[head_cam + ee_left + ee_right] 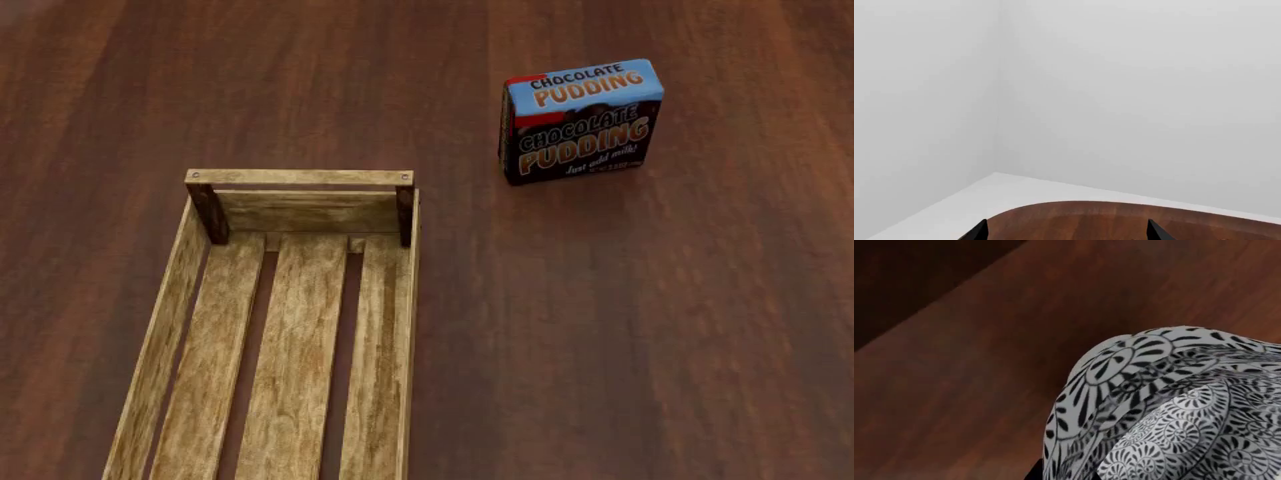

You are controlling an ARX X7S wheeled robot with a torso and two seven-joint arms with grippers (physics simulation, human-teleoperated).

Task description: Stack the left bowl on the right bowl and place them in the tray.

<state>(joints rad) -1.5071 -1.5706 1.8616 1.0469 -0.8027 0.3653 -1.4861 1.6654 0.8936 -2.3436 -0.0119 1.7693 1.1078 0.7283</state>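
Observation:
The black-and-white patterned bowls (1167, 410) fill the right wrist view from very close; two rims show, one nested in the other, tilted over the dark wood table (974, 365). My right gripper (1067, 477) grips the rim: one dark fingertip (1033, 474) lies against the outer wall, the other is hidden inside. My left gripper (1066, 235) is open and empty, its two black fingertips wide apart over the table's rounded edge (1074, 212). The long light-wood slatted tray (407, 300) lies empty at the lower left of the head view. Neither gripper nor any bowl shows in the head view.
A chocolate pudding box (581, 120) stands on the table beyond and to the right of the tray. White floor and white walls (1121, 100) lie past the table edge in the left wrist view.

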